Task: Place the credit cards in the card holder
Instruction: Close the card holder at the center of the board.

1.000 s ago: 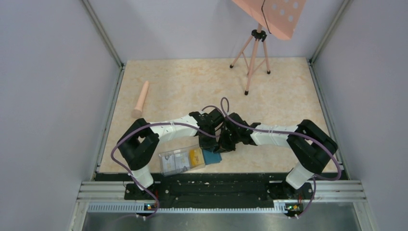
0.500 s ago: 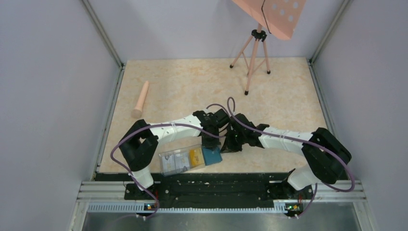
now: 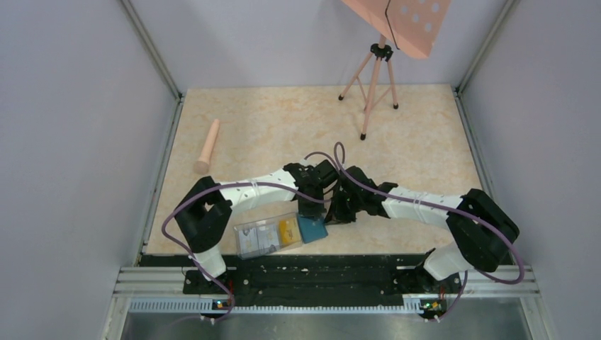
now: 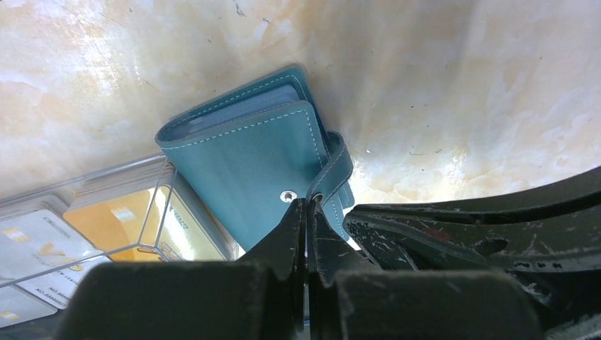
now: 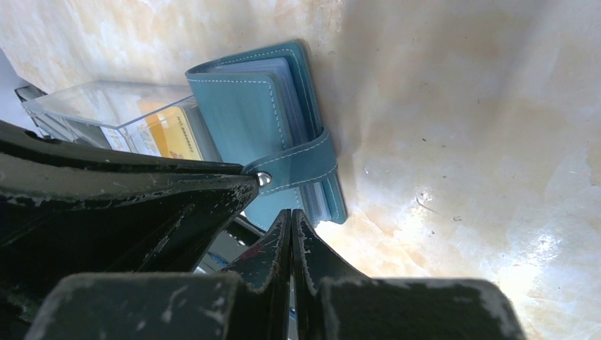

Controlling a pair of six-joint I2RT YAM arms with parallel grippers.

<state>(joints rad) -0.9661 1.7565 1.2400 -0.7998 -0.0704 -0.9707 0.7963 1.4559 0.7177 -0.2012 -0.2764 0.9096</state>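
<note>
Teal card holder lies folded on the marbled table, with both claws at its snap tab.
Fingers of the left gripper are pressed together, tips touching the tab just ahead; whether they nip it cannot be told. Clenched likewise, the right gripper has its tips at the holder's near edge. The credit cards sit in a clear box left of the left claw.

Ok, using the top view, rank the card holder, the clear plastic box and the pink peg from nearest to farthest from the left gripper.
1. card holder: directly below the left gripper in this view, toward the near edge.
2. clear plastic box: next to the card holder on its left, at the near edge.
3. pink peg: far off, lying by the left wall.
</note>
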